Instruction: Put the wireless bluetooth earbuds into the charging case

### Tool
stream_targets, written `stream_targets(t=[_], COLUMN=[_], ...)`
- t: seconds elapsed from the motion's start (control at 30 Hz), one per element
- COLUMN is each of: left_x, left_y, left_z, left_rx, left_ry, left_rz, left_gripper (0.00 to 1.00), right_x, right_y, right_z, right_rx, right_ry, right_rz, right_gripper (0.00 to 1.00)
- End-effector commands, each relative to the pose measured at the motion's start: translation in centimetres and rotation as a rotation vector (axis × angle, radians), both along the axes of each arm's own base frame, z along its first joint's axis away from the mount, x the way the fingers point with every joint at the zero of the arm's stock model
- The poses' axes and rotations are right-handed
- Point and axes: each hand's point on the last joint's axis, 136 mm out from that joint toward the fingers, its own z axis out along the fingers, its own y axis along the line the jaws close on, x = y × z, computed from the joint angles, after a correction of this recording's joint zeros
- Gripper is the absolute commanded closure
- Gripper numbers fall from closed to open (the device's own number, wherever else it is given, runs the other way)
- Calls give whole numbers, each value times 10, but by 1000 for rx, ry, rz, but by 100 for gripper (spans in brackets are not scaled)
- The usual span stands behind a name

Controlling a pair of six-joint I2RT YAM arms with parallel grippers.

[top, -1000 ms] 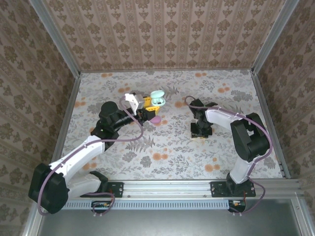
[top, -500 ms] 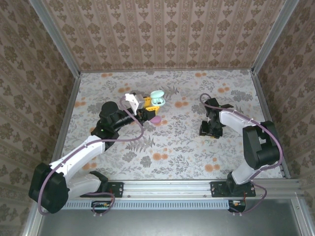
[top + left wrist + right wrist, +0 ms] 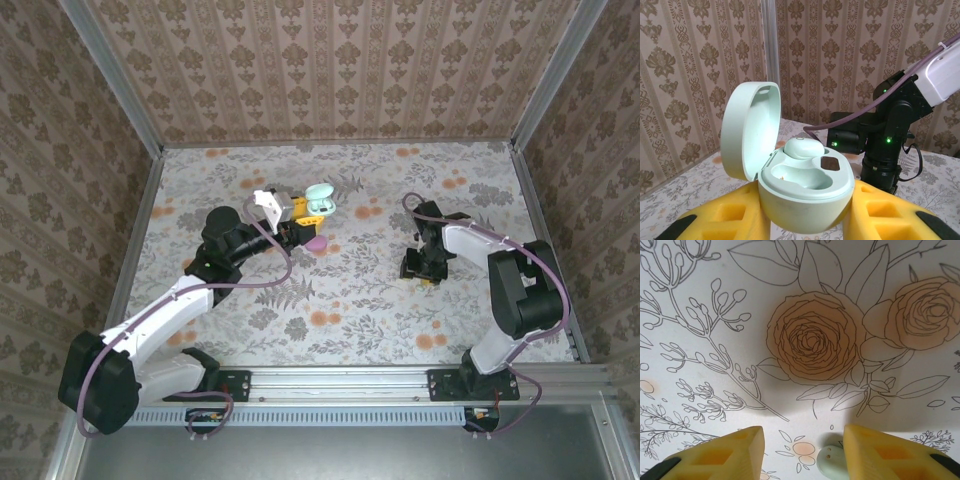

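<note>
The left hand [image 3: 805, 220] grips the open mint charging case [image 3: 805, 187], one earbud [image 3: 802, 147] seated and the near socket empty. The right hand [image 3: 802, 440], released, hovers over the second earbud [image 3: 832, 463] on the counter [image 3: 715, 300], right of centre. Next comes a square pinch, then the carry left.

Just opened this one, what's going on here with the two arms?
The left tool grips an open mint-green charging case, its lid tipped back. One earbud sits in its slot; the other slot is empty. The right tool is low over the flowered table, jaws apart, with a small mint-green earbud lying on the table between them, not yet gripped. So one is in, and the second looks about to be picked up.
</note>
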Motion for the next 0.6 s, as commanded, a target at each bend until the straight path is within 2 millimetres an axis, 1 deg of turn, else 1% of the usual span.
stream_targets(t=[0.0, 0.27, 0.57], left_x=[-2, -2, -1], left_y=[-2, -4, -5], left_z=[8, 8, 9], left_rx=[-11, -13, -17], left_ry=[-31, -26, -25], left_rz=[-15, -20, -24], left_gripper=[65, 65, 65], right_x=[-22, -31, -29], right_y=[-2, -5, -13], right_z=[-3, 0, 6], right_rx=[-2, -22, -77], right_ry=[67, 84, 65], right_rz=[0, -5, 3], right_gripper=[53, 54, 54])
